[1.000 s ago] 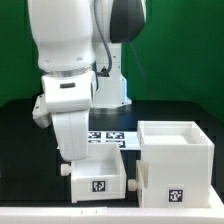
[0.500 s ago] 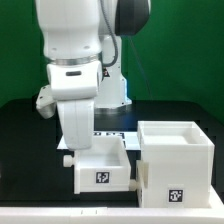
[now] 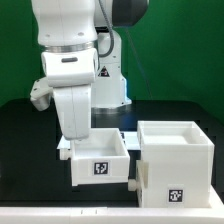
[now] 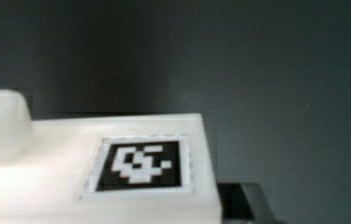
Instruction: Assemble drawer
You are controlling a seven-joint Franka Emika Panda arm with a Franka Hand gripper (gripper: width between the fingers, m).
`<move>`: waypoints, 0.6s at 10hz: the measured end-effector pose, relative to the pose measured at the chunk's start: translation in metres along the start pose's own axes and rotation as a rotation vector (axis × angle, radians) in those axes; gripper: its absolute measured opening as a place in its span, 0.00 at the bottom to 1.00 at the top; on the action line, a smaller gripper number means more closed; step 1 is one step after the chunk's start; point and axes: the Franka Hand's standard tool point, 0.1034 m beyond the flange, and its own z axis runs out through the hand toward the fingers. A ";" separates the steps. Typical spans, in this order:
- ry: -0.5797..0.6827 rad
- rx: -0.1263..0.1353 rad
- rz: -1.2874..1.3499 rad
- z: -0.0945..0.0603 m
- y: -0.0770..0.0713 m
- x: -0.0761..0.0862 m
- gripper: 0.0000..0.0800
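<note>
The drawer [image 3: 100,160], a small white open-topped tray-box with a black-and-white tag on its front, hangs a little above the black table, left of the casing. My gripper [image 3: 82,140] reaches down onto its far left wall and is shut on it; the fingertips are hidden behind the wall. In the wrist view the drawer [image 4: 83,160] fills the near part of the picture with its tag showing. One dark finger [image 4: 243,205] shows at its edge. The larger white hollow casing [image 3: 175,158] stands on the exterior view's right, open side up, with a tag on its front.
The marker board [image 3: 112,134] lies flat on the table behind the drawer. The arm's white base [image 3: 110,85] stands at the back. The casing's left wall is close to the drawer's right side, with a narrow gap between them.
The drawer has come up off the table with my gripper and now sits higher, near the casing's rim height. The arm's wrist has risen slightly.
</note>
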 end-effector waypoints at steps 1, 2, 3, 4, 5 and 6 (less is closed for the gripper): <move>0.002 0.003 -0.002 0.003 0.000 0.002 0.09; 0.004 0.004 0.000 0.003 0.000 0.006 0.09; 0.007 0.000 -0.010 0.002 0.003 0.014 0.09; 0.005 -0.009 0.004 -0.002 0.008 0.021 0.09; 0.003 -0.016 0.016 -0.004 0.013 0.024 0.09; 0.004 -0.011 0.022 -0.002 0.010 0.021 0.09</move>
